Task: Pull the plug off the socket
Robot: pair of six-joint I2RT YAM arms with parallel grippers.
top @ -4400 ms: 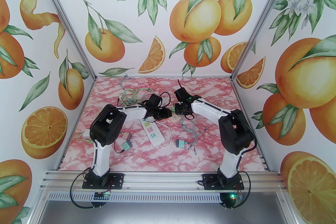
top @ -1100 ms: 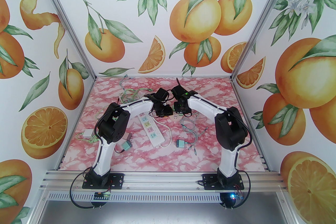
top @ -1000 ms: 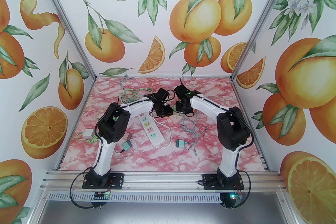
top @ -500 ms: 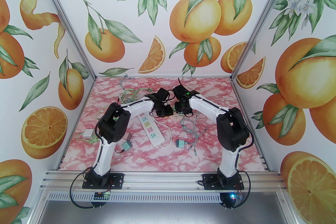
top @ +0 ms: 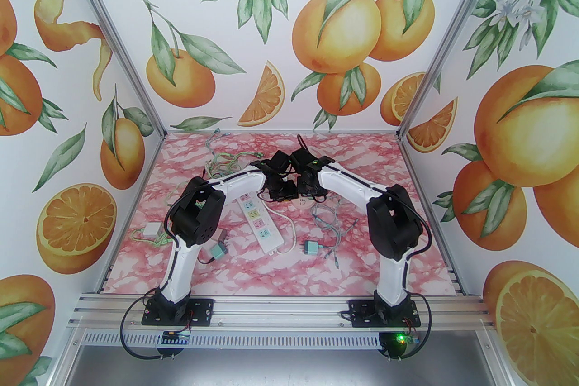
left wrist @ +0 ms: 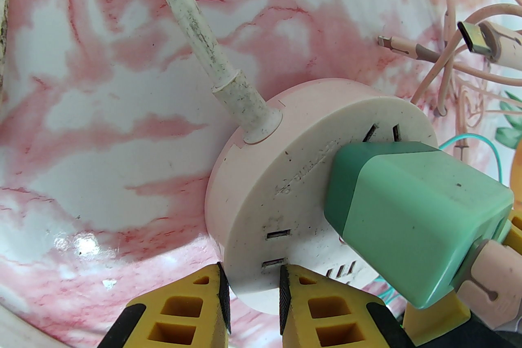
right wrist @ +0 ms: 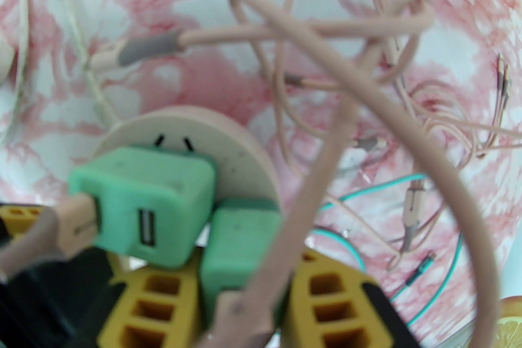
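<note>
Up top, r. arm (top: 348, 187) has swung its wrist leftward vs half a sec ago, now hard against the wrist of l. arm (top: 235, 185), which sits as it did; 4 s back both elbows were further out to the sides. Round socket (top: 302, 204) lies where it was on pink marbled table (top: 253, 271), just right of white power strip (top: 261, 225); both wrists cover its far part, so no grip can be read from above. Left wrist cam: left gripper (left wrist: 252, 277) pinches socket's near rim betw. its yellow pads, by a pair of flat pin slots; grubby white cord (left wrist: 191, 24) runs off the top edge. Green neighbour plug (left wrist: 408, 211) sits in socket's face w/ a pink USB lead in its tail and screens whatever is behind it; r. arm's yellow fingers (left wrist: 438, 315) peek out under it. Right wrist cam, blurry: right gripper (right wrist: 239, 273) is clamped on the plug (right wrist: 240, 236), also green, right beside neighbour plug at socket's lower edge; prongs hidden, can't tell if seated or out. Thick pink cable (right wrist: 355, 65) loops close across the lens, cutting off the view behind
</note>
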